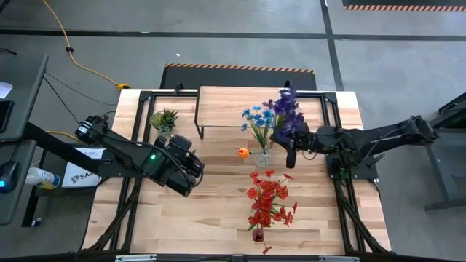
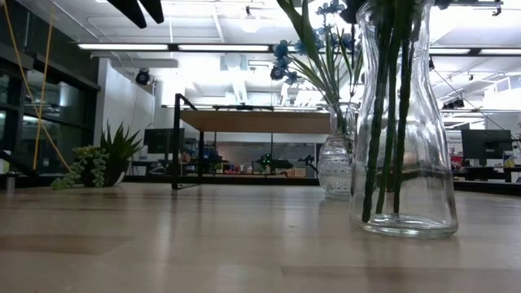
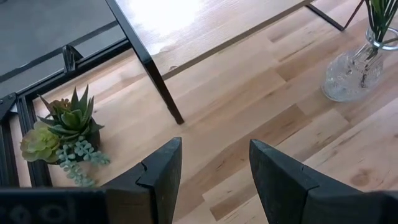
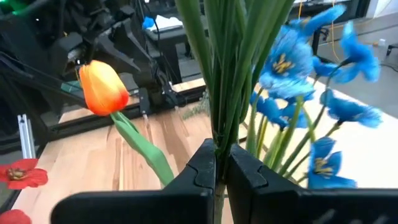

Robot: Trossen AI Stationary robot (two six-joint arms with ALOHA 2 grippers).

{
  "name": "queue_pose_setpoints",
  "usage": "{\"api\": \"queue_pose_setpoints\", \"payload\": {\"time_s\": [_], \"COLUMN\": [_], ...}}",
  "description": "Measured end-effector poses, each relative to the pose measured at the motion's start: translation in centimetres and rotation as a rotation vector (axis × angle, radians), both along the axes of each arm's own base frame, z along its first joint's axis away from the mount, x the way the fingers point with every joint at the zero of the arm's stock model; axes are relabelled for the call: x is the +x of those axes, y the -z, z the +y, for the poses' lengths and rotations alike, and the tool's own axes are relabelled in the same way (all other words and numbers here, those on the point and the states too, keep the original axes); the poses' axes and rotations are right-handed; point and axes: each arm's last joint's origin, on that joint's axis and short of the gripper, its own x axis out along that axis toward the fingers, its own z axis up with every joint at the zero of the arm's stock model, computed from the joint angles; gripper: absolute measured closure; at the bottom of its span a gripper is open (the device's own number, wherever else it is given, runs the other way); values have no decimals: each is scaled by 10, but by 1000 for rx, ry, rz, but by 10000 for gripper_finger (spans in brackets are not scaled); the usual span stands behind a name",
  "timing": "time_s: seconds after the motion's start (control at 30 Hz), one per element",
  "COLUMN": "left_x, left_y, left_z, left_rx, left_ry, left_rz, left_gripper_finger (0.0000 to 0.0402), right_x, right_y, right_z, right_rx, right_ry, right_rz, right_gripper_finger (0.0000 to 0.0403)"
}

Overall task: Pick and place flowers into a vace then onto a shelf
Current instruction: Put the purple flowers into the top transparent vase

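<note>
Flowers point(image 4: 233, 68) looked light and springy, so your right gripper point(image 4: 221, 171), pressed together on the green stems, held low; your left gripper point(image 3: 214, 177) hovered spread, empty.

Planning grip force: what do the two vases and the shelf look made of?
Near vase: smooth clear glass, stems visible through it. Far vase: probably cut or pressed glass, its belly faceted. Shelf: light wood board with visible grain, on thin black legs that look like metal.
</note>
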Motion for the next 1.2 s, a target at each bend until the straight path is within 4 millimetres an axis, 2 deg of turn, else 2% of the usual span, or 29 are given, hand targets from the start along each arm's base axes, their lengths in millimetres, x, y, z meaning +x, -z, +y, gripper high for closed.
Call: {"api": "queue_pose_setpoints", "payload": {"time_s": [0.27, 0.8, 1.03, 1.2], "left_x": [0, 0, 0, 0], "left_y": [0, 0, 1, 1], "left_z": [0, 0, -1, -1], "left_rx": [-6, -11, -18, -18], "left_ry": [0, 1, 1, 1], "left_rz": [5, 7, 10, 11], "left_gripper_finger": [183, 183, 183, 183], "right_x": [11, 20, 10, 5], "right_y": [9, 21, 50, 59], "right_z": [1, 2, 0, -1], "right_rx": [11, 9, 69, 81], "right_ry": [5, 46, 77, 78], "right_rz": [37, 96, -29, -42], "right_gripper_finger": [395, 395, 395, 395]}}
